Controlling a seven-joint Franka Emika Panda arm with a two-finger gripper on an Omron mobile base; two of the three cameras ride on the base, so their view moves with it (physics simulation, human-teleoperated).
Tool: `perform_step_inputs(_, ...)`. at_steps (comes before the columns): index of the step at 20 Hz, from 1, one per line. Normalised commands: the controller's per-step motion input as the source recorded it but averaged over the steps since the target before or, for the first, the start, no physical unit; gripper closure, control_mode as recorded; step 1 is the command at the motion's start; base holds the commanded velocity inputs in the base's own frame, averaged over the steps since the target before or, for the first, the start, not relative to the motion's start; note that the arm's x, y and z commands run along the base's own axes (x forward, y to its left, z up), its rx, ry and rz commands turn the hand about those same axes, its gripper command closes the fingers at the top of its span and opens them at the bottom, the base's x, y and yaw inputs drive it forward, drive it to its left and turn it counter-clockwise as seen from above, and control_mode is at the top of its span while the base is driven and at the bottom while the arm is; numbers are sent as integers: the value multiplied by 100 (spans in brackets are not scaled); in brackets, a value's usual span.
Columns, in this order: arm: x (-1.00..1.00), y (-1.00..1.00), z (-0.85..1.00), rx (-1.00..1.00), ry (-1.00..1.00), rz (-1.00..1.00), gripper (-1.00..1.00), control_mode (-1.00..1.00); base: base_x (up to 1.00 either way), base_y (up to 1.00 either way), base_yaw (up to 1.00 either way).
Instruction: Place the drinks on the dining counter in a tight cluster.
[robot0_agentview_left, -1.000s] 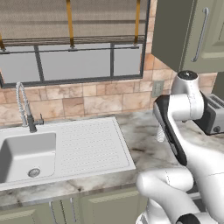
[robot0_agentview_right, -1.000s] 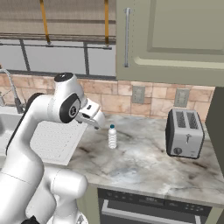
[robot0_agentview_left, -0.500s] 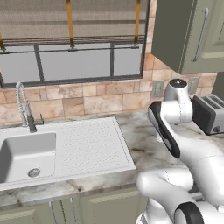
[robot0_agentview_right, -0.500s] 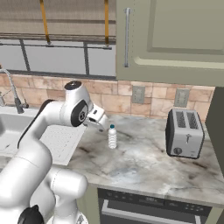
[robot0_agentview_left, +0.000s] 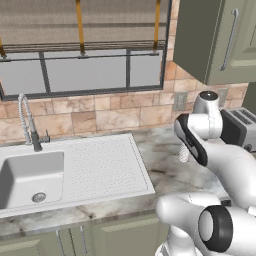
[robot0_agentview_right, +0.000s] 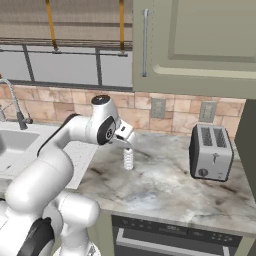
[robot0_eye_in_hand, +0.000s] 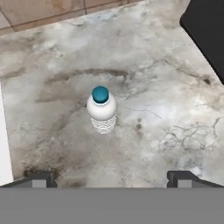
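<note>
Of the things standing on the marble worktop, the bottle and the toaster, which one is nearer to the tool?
The small clear bottle with the blue cap: the open tool hangs right above it, while the toaster stands farther along the worktop.

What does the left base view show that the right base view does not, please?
The left base view alone takes in the whole sink with its drain and its ribbed draining board. The right base view alone takes in the oven front under the worktop; it also shows the small clear bottle standing upright, its cap hidden by the open tool just above it. Both share the marble worktop, the toaster, the tap, the window and the wall cupboard; from the left, the arm covers only the top of the bottle.
</note>
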Motion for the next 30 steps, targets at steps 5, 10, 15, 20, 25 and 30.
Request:
perform_step_inputs(5,19,-32,0,3,9,2,-100,-100,0,0,0)
perform_step_inputs(10,3,0,-11,5,1,0,-100,-100,0,0,0)
perform_step_inputs(15,0,0,0,6,3,1,-100,-100,0,0,0)
perform_step_inputs(20,0,0,0,2,4,1,-100,-100,0,0,0)
perform_step_inputs(25,6,0,-12,0,0,0,-100,-100,0,0,0)
perform_step_inputs(30,11,0,-18,0,0,0,-100,-100,0,0,0)
